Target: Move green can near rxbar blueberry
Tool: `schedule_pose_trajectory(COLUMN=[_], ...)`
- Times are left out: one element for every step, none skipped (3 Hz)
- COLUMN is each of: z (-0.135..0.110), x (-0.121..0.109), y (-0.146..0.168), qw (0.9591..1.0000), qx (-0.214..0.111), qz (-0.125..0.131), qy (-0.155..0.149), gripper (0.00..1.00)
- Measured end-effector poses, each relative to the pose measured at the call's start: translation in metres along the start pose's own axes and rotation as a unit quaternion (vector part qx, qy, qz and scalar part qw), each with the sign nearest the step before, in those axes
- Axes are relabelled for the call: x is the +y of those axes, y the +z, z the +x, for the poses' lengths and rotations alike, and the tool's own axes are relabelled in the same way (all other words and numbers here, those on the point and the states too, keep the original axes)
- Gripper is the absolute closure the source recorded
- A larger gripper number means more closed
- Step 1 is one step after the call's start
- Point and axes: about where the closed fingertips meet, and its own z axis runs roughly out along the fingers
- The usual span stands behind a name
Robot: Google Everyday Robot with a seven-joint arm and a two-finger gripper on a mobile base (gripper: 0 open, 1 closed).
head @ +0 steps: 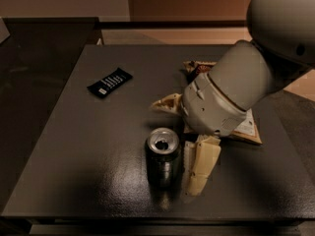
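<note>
**Q:** Where is your pincer (199,173) just now?

**A:** It hangs low over the dark grey counter (88,171), below my wrist. It is wide apart.

**Q:** And the can?

**A:** The small dark green metal can with the silver top (162,154) stands upright just beside my pincer. It is on the side facing the flat dark blue bar wrapper with white print (110,82). That wrapper lies well apart from my pincer, beyond the can and farther up the counter.

**Q:** How would you do the grasp well?

**A:** I judge I should straddle the can squarely, low on its body, and clamp gently so it doesn't tip. The brown-and-cream chip bag (246,129) lies behind my pincer, off the route. I'd carry the can straight toward the wrapper and set it down just short of it.
</note>
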Motion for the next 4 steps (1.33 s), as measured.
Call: schedule_pose_trajectory(z=[-0.006, -0.009, -0.01, -0.017], x=[0.001, 0.0, -0.001, -0.008], y=[0.004, 0.002, 0.0, -0.01], qw=[0.9999, 0.9998, 0.9998, 0.9995], qx=[-0.008, -0.014, -0.016, -0.017], qz=[0.0, 0.004, 0.009, 0.025], qy=[-0.009, -0.012, -0.011, -0.009], gripper=[0.2, 0.44, 0.66, 0.9])
